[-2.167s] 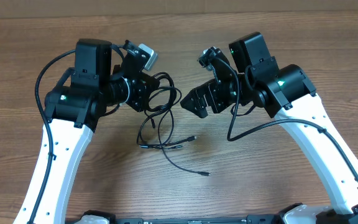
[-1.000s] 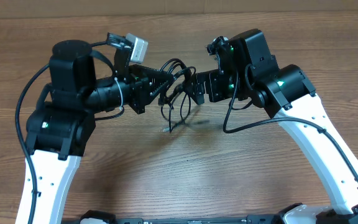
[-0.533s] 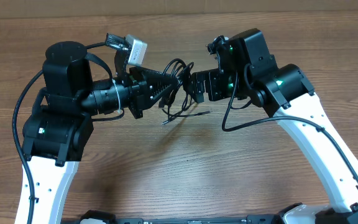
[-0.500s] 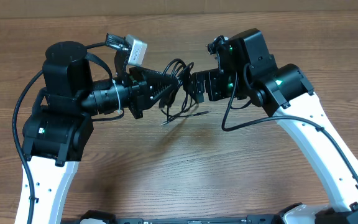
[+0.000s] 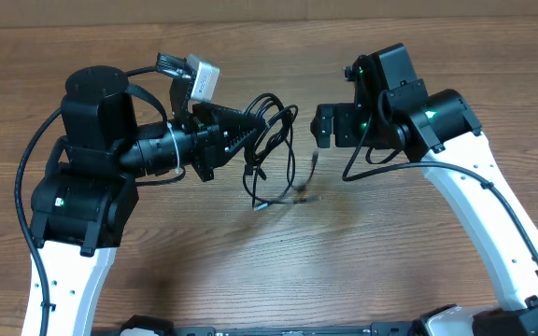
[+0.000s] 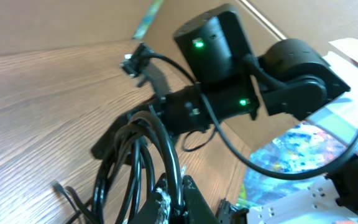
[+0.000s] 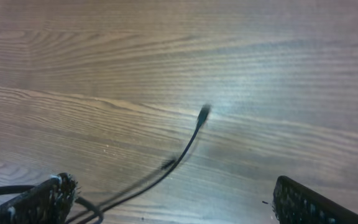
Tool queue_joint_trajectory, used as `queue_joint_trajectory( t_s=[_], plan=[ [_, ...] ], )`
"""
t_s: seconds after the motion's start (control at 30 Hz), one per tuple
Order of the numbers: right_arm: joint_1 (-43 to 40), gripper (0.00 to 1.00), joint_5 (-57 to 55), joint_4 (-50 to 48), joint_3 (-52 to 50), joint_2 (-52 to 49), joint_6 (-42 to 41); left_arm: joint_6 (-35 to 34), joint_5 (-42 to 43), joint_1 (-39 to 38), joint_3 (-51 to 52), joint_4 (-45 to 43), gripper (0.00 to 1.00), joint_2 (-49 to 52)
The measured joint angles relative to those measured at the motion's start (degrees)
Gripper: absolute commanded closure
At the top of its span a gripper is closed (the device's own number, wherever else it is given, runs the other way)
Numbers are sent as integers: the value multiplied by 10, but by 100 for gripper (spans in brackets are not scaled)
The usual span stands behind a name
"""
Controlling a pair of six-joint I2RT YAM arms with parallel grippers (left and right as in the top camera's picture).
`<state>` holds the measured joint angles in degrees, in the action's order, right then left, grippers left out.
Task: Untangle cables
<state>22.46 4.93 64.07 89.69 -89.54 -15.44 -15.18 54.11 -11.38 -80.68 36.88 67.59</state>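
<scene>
The wooden surface [image 5: 269, 271] carries nothing but the shadow and perhaps the lowest tips of the cords; whether they touch it I cannot tell. Both arms reach in over its middle, toward the far edge. That closeness is one hazard: a reach from either side could knock one claw into the other.

The left claw [image 5: 248, 124] is clenched on the cables [image 5: 274, 140], which hang from it as one bunch of loops between the two arms, with loose tails trailing down. The right claw [image 5: 325, 126] is spread wide and has nothing in it, and it sits just beside the bunch.

The main risk, as I judge it, is in the next grab. The loops lie packed together, so a closing claw may catch several strands at once, and pulling then would tighten the tangle rather than free it. A hard pull could also drag the whole bunch out of the left claw.

A plug end [image 7: 204, 113] dangles in front of the right claw. It is thin and hangs free, so it could swing aside or slip between the fingers.
</scene>
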Motion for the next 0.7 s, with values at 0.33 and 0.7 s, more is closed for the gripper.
queue_joint_trajectory(
  t_s=[0.33,0.7],
  plan=[
    [-3,0,60,2,0,0,45,-75,-147,0,0,59,96,0],
    [-3,0,351,-15,0,11,302,-174,-214,0,0,60,96,0]
  ],
)
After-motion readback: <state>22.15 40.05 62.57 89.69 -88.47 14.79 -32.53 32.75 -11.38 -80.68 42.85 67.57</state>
